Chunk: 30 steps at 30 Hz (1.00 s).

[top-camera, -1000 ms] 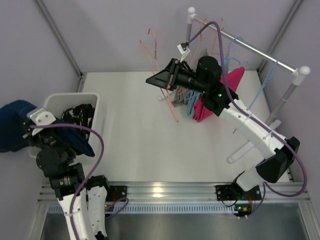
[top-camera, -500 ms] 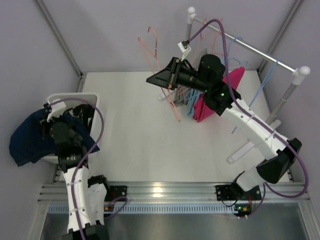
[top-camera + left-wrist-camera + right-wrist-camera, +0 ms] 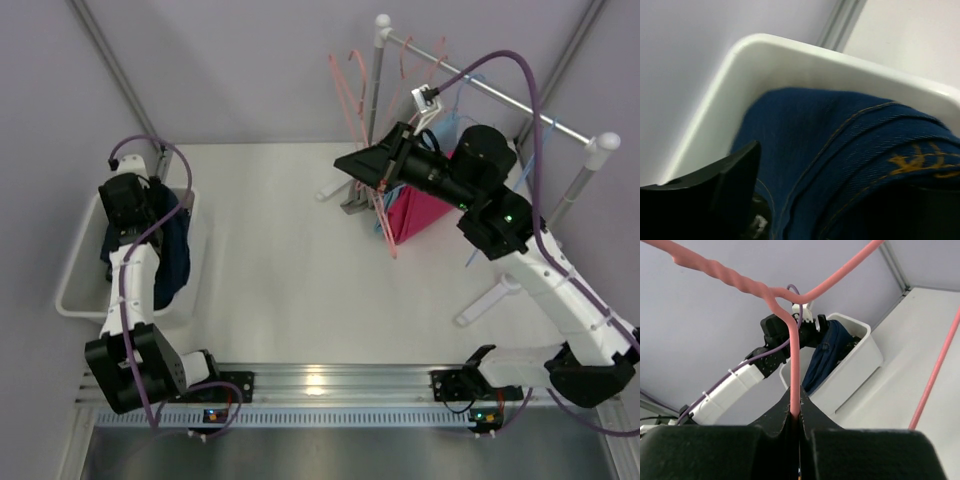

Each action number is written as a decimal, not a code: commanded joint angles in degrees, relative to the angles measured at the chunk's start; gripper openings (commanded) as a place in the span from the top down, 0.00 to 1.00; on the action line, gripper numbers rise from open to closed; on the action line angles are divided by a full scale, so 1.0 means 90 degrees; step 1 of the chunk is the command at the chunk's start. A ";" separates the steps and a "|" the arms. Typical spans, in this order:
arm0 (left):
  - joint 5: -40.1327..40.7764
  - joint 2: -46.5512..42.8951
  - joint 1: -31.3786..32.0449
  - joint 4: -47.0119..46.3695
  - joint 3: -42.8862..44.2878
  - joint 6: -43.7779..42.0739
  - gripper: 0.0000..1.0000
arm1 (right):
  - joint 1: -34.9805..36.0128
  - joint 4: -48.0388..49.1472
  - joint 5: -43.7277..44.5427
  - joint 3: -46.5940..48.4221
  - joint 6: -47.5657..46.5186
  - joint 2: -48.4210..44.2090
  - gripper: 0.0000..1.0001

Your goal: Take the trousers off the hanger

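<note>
The white desk (image 3: 280, 260) takes up most of your top view. A clothes rack (image 3: 520, 105) stands at its far right corner and a white bin (image 3: 82, 268) sits at its left edge.

Your magenta pink trousers (image 3: 425, 212) hang below the rack's rail, just behind the right arm's wrist. Your navy blue trousers (image 3: 172, 255) are at the bin, bunched inside it. The left wrist view is filled by that blue cloth and its yellow stitching (image 3: 920, 162), with the bin's rim curving behind it.

Your right claw (image 3: 795, 412) is pinched tight on the wire of a pink hanger (image 3: 794, 360). The two fingers meet on the straight piece just below the hanger's twisted neck. From above, that hanger (image 3: 388, 232) slants down beside the pink trousers.

Your left claw (image 3: 815, 205) sits low over the bin, right against the blue cloth. Only one dark finger (image 3: 730, 185) shows clearly, but the claw is opening and does not grip the trousers.
</note>
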<state>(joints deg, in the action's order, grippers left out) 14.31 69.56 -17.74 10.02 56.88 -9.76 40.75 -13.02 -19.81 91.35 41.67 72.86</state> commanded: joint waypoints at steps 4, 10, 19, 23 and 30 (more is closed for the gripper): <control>-0.0973 -0.0196 -0.0031 0.0372 0.0283 0.1055 0.01 | -0.0153 -0.1042 0.1066 -0.0199 -0.0888 -0.1356 1.00; -0.1901 -0.1505 -0.0022 -0.0146 0.0017 0.0772 0.01 | -0.1050 -0.1960 0.1235 -0.0383 -0.1007 -0.2459 1.00; -0.2175 -0.2465 -0.0031 -0.0127 0.0261 0.0742 0.01 | -0.1597 -0.3241 0.1499 -0.1095 -0.0783 -0.3944 1.00; -0.2137 -0.2504 -0.0031 -0.0011 0.0457 0.0869 0.01 | -0.1823 -0.3544 0.1352 -0.1526 -0.0237 -0.4325 1.00; -0.2127 -0.2494 -0.0031 0.0068 0.0760 0.1055 0.01 | -0.2038 -0.2961 0.0815 -0.1840 0.1003 -0.3712 1.00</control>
<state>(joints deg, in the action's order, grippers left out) -3.90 47.42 -17.74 11.64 60.73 -1.72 23.38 -42.72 -9.76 74.83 44.45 36.23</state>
